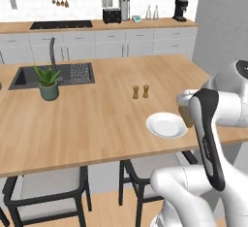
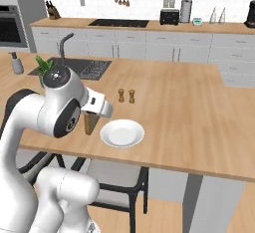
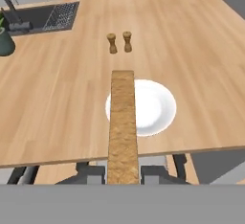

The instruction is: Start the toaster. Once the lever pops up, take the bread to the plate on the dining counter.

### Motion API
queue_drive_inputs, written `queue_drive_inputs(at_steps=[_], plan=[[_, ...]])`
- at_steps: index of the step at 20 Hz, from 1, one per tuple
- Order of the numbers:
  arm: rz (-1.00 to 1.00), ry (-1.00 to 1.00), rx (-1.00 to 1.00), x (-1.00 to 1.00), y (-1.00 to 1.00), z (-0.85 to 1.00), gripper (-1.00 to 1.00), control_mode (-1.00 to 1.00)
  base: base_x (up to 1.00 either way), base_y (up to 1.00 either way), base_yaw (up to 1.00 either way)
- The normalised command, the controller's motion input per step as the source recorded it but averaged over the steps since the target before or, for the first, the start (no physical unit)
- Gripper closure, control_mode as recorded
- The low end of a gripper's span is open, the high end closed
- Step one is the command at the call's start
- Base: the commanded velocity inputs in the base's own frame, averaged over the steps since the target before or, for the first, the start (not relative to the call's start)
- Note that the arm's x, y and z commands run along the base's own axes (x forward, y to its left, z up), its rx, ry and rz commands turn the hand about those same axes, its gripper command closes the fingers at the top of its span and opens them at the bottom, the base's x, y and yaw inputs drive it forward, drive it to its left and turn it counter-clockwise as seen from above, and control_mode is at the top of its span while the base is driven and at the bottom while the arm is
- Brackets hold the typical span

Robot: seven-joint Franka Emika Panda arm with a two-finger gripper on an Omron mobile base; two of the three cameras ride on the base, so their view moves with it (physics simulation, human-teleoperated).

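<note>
- Hand view: I see the bread (image 3: 122, 122) edge-on, a long brown strip running from between the jaws up the picture, its far end reaching past the far rim of the plate (image 3: 153, 106).
- Jaws: clenched on the bread, the two dark finger tips (image 3: 91, 174) standing either side of its near end.
- Key relation: the plate lies ahead of and below the jaws, on the same line as the slice's long axis. I judge the coming move to be a short advance and a lowering so that the slice comes down over the plate's middle, not over its near rim.
- Left base view: the bread (image 1: 186, 116) shows as a brown block held just beside the right rim of the plate (image 1: 166, 125), partly hidden by the arm.
- Right base view: the bread (image 2: 90, 124) hangs upright just left of the plate (image 2: 122, 133), above the near edge of the dining worktop (image 2: 189, 112).
- Toaster (image 2: 169, 16): black, on the wall worktop at the back, well apart from the jaws.
- Count: one slice, one plate, one toaster, two small wooden shakers (image 3: 119, 42) beyond the plate, one potted plant (image 1: 48, 83) beside the one sink (image 1: 53, 74).
- Task stage, as I judge it: toasting is done and the carry is near its end; release onto the plate remains.
</note>
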Motion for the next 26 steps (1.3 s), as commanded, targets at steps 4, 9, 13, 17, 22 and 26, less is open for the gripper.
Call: queue_drive_inputs(at_steps=[4, 9, 13, 17, 22, 26], plan=[[0.00, 0.00, 0.02, 0.99, 0.07, -0.41, 1.00, -1.00, 0.00, 0.00, 0.00], [0.00, 0.00, 0.06, 0.60, 0.00, -0.18, 1.00, -1.00, 0.00, 0.00, 0.00], [0.00, 0.04, 0.11, 0.09, 0.00, -0.22, 1.00, -1.00, 0.00, 0.00, 0.00], [0.00, 0.05, 0.14, -0.05, 0.00, -0.19, 1.00, -1.00, 0.00, 0.00, 0.00], [-0.01, 0.01, 0.08, -0.03, 0.00, -0.14, 1.00, -1.00, 0.00, 0.00, 0.00], [0.00, 0.04, 0.04, 0.21, -0.23, 0.00, 1.00, -1.00, 0.00, 0.00, 0.00]])
